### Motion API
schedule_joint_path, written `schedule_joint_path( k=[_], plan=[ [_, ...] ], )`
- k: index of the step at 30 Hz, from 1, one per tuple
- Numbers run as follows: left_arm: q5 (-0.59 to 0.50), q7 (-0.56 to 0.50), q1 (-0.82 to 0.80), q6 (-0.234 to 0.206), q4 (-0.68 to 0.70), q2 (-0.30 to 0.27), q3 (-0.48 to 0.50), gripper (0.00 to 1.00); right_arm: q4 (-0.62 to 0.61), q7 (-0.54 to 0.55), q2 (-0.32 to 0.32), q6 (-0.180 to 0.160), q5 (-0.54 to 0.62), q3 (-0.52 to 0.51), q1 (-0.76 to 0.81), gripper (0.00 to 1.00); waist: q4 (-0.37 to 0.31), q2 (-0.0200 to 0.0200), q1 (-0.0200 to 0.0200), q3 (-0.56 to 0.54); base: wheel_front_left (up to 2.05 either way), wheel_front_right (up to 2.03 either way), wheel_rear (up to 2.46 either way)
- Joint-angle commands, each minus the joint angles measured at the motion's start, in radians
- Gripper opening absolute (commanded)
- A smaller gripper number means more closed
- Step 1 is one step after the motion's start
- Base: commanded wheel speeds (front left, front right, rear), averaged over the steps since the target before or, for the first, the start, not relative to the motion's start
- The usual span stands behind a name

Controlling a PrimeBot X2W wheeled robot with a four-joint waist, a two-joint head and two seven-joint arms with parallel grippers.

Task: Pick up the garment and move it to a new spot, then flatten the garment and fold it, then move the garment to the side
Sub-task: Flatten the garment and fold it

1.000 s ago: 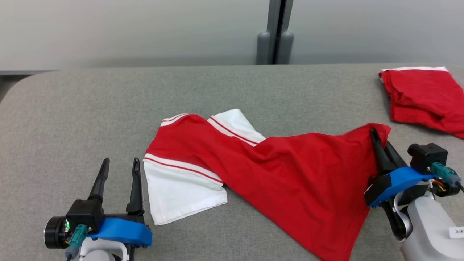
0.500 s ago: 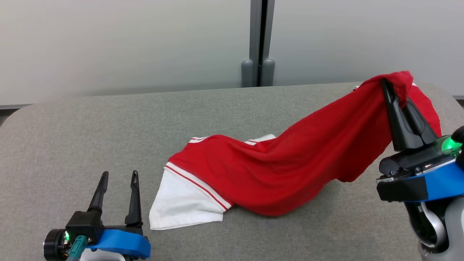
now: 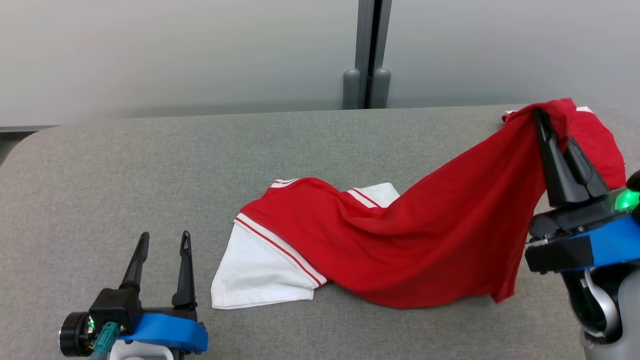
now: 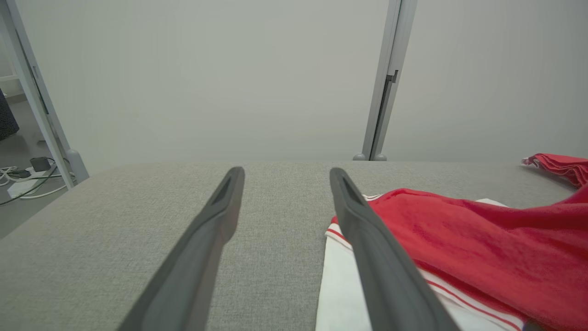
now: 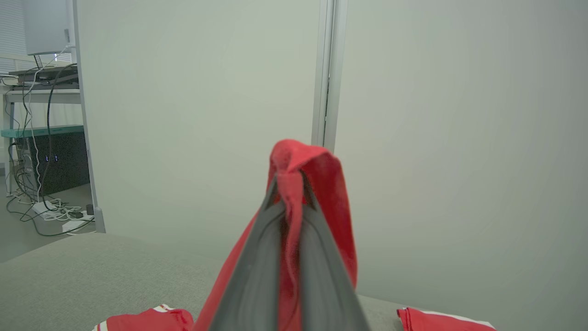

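Note:
The garment (image 3: 400, 240), a red shirt with white red-striped sleeves, lies across the middle of the grey padded table (image 3: 150, 165). Its right end is raised off the surface. My right gripper (image 3: 550, 127) is shut on that red edge, which drapes over the fingertips. In the right wrist view the cloth (image 5: 330, 193) is pinched between the closed fingers of the right gripper (image 5: 288, 184). My left gripper (image 3: 162, 240) rests open at the lower left, just left of the white sleeve (image 3: 250, 275). In the left wrist view the left gripper (image 4: 287, 177) holds nothing and the garment (image 4: 459, 234) lies beside its right finger.
A second red garment (image 3: 600, 145) lies at the table's far right corner, behind my right gripper; it also appears as a red heap (image 4: 560, 165) and a red edge (image 5: 436, 319). A grey partition wall with a post (image 3: 367, 50) stands behind the table.
My right gripper has lifted the garment's right edge up off the table, pulling the cloth toward it. The head camera shifted. The left gripper stayed put and open.

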State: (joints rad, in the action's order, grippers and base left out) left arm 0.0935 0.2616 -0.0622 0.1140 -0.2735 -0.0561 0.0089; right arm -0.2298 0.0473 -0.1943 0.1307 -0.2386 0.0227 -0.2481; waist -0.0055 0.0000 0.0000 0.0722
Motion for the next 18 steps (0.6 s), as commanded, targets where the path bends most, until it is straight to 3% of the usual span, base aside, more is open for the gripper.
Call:
schedule_joint_path(
  k=[1,9,18],
  plan=[
    [0.001,0.005,-0.016,-0.003,0.004,0.0,-0.003,1.0,0.015,-0.005,0.003,0.0,-0.008,-0.006,-0.023,0.0,0.002,0.0,0.0,0.007,0.0,0.0,0.0],
    [0.003,0.005,-0.059,0.001,0.001,0.002,-0.017,1.0,0.214,-0.046,-0.029,0.0,-0.015,-0.019,-0.143,0.0,0.029,0.0,0.0,0.055,0.0,0.0,0.0],
    [0.022,0.005,-0.13,0.002,-0.007,0.004,-0.055,1.0,0.569,-0.119,-0.11,0.0,0.015,-0.013,-0.385,0.0,0.124,0.0,0.0,0.146,0.0,0.0,0.0]
  ],
)
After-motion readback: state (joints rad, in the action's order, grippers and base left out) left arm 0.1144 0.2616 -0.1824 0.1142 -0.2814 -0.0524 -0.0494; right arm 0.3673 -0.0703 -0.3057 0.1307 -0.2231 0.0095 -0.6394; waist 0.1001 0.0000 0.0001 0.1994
